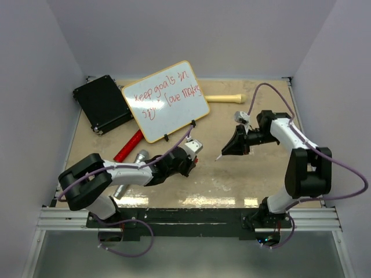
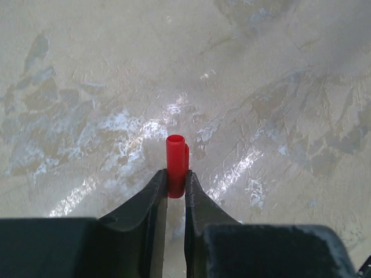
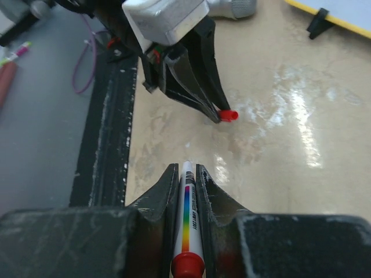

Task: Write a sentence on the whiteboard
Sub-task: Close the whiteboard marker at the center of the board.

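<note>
Just short of the whiteboard (image 1: 172, 119), the left gripper (image 2: 175, 174) pinches a small red cap (image 2: 176, 159). Off the whiteboard's near right corner, the right gripper (image 3: 185, 169) squeezes a marker (image 3: 187, 214). On the whiteboard itself, the sentence (image 1: 165, 94) runs in red, two lines.

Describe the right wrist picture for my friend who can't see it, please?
The right gripper pinches a white marker pen with a rainbow stripe, pointing it at the left gripper, which holds a small red plastic cap in its tips. Below lies a shiny beige table.
</note>
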`<action>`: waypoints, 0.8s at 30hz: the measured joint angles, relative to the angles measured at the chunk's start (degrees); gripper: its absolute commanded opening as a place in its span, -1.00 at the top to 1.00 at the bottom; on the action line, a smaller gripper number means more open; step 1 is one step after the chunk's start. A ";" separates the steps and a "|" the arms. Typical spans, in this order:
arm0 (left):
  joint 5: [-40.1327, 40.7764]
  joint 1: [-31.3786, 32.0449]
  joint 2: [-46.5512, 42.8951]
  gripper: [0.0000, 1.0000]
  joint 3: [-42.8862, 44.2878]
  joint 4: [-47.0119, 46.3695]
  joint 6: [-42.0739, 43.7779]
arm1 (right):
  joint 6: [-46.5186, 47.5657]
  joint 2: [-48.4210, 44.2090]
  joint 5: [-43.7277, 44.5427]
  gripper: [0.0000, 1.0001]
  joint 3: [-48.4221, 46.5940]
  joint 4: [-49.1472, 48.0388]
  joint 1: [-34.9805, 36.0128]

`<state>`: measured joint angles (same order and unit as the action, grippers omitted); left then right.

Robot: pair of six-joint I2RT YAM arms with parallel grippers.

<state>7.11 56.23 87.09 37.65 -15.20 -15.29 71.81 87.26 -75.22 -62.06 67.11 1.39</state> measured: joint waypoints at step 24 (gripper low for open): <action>-0.70 4.72 8.11 1.00 -10.19 -28.15 8.96 | -10.84 6.62 2.71 1.00 -1.01 -14.75 3.41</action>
<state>6.42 60.95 95.20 27.46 -43.35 -6.33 60.97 93.89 -72.51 -63.07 52.36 4.80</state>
